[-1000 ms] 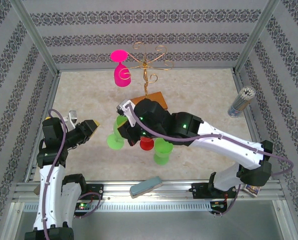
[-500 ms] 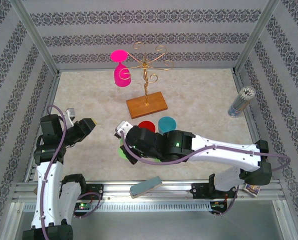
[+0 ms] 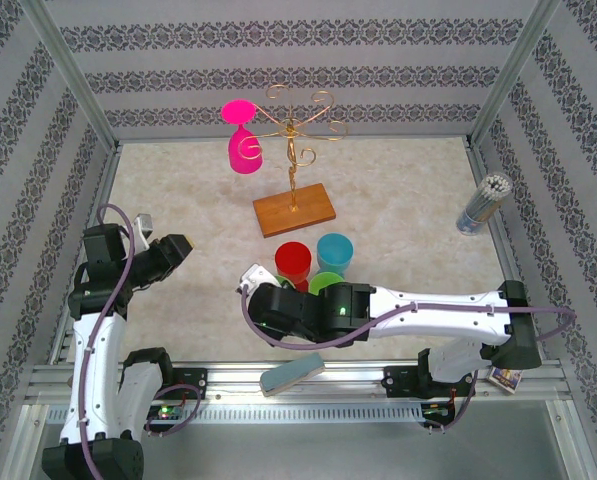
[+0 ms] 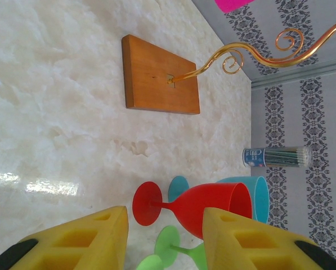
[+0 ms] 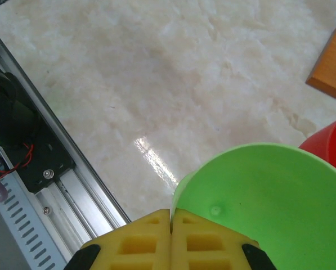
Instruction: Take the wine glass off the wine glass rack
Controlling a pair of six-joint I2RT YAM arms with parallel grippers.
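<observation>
Since half a second ago my right arm (image 3: 418,305) has drawn back toward the near rail, uncovering the red glass (image 3: 292,262), the teal glass (image 3: 334,250) and the green glass (image 3: 325,283), which stand together on the table (image 3: 408,200). From above, the pink wine glass (image 3: 243,143) hangs upside down from a left scroll of the wine glass rack (image 3: 296,118), well apart from both arms, so I judge the lift-off has not begun.

On the left wrist camera, the left gripper (image 4: 165,216) is partly open and empty, facing the rack's wooden base (image 4: 159,76).

On the right wrist camera, the right gripper (image 5: 170,216) has its pads closed on the rim of a green glass.

The table is pale, glossy marble, and striped patterned wallpaper (image 3: 298,60) encloses it.
</observation>
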